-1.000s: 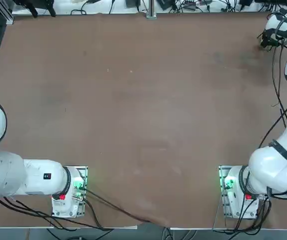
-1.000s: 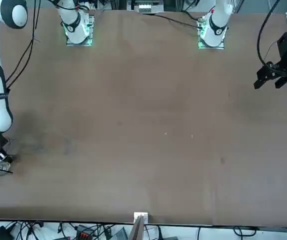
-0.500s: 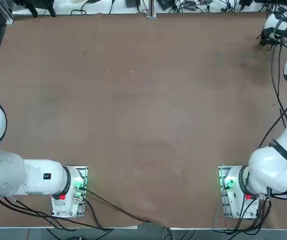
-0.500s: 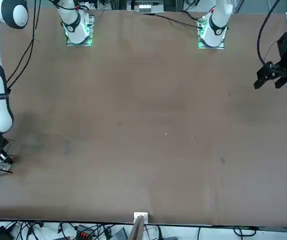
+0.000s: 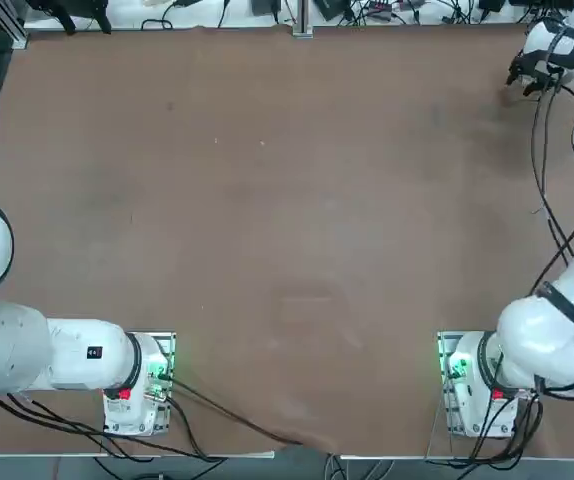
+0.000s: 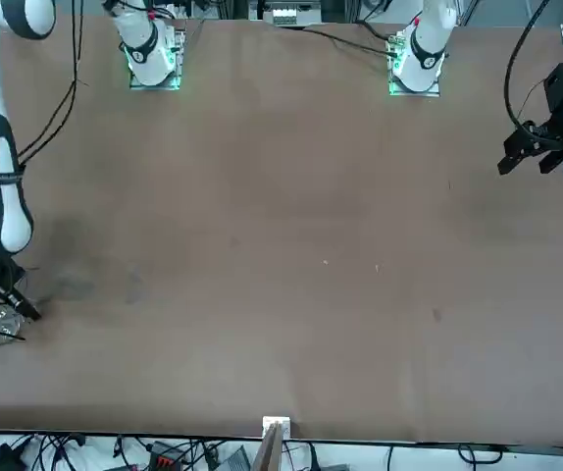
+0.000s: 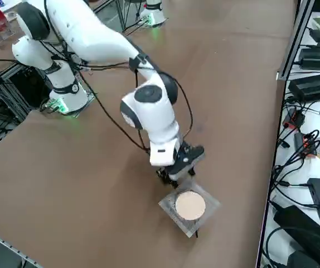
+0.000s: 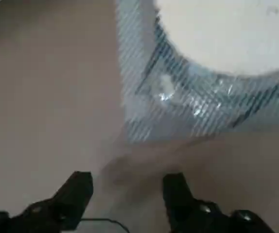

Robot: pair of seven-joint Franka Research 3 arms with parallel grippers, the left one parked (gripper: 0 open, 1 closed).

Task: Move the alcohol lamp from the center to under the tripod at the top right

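Table [image 5: 287, 220]: I see bare brown top across its middle; no lamp there.
Tripod [image 7: 190, 206]: my landmark, at the table's far right corner, wire gauze with a round pale disc on top.
Right gripper [image 8: 127, 194]: I have it just beside the tripod, on the table-middle side, fingers spread, pinching nothing.
Alcohol lamp [image 8: 165, 91]: a glassy glint shows through the gauze, so I judge it sits under the tripod already.
Next move: I'd back away from the tripod.
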